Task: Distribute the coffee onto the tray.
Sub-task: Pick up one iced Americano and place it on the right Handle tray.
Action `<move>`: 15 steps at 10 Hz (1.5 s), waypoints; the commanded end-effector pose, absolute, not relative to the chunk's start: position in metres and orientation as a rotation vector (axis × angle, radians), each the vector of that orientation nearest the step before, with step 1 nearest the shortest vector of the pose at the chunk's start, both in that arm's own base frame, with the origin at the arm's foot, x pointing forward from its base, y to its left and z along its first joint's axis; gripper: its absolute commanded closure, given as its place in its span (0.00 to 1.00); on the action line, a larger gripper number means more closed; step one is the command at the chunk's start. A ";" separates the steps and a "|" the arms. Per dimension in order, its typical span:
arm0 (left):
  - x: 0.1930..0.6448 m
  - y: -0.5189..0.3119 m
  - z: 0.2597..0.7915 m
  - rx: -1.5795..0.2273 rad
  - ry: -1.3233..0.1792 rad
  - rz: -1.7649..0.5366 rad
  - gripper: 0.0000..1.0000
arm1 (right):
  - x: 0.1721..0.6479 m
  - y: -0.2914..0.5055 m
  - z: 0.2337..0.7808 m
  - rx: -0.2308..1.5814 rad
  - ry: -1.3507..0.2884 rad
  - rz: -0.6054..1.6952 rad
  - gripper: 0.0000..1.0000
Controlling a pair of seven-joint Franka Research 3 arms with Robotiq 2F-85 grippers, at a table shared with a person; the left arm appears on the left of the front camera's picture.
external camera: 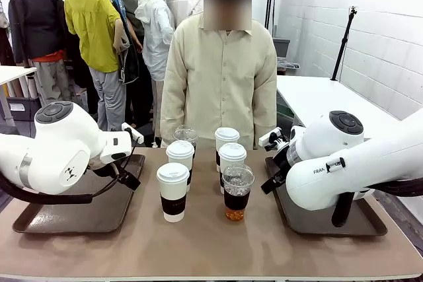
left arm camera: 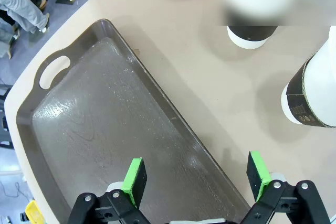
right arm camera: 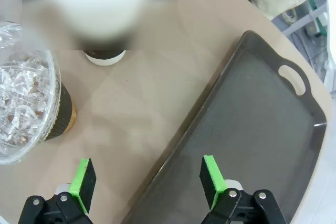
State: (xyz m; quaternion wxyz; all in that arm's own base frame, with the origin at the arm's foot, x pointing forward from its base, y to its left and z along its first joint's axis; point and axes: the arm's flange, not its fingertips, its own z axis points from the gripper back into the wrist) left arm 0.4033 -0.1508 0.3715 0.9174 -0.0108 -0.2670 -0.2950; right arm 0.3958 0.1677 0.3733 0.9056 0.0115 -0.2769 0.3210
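Observation:
Several white lidded paper cups with brown sleeves stand mid-table, the nearest [external camera: 173,191] at front left. A clear dome-lidded cup of amber drink [external camera: 237,193] stands at front right, and a second clear cup [external camera: 186,135] stands behind. My left gripper [left arm camera: 197,179] is open above the inner edge of the left tray [left arm camera: 100,129], holding nothing, with a sleeved cup [left arm camera: 310,95] off to one side. My right gripper [right arm camera: 148,179] is open over the inner edge of the right tray [right arm camera: 257,124], with the iced dome cup [right arm camera: 26,103] close beside it.
The two brown trays [external camera: 73,212] [external camera: 330,219] lie bare at the table's left and right ends. A person in a beige shirt [external camera: 221,77] stands at the far side behind the cups. Both arms' white bodies [external camera: 59,156] [external camera: 330,163] hang over the trays.

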 end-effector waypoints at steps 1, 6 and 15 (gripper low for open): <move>0.403 -0.151 0.372 -0.022 -0.549 -0.607 0.00 | 0.396 0.168 0.373 0.024 -0.572 0.663 0.00; 0.403 -0.151 0.371 -0.022 -0.549 -0.607 0.00 | 0.396 0.168 0.373 0.024 -0.572 0.663 0.00; 0.375 -0.176 0.473 0.038 -0.594 -0.627 0.00 | 0.371 0.147 0.453 0.037 -0.631 0.704 0.00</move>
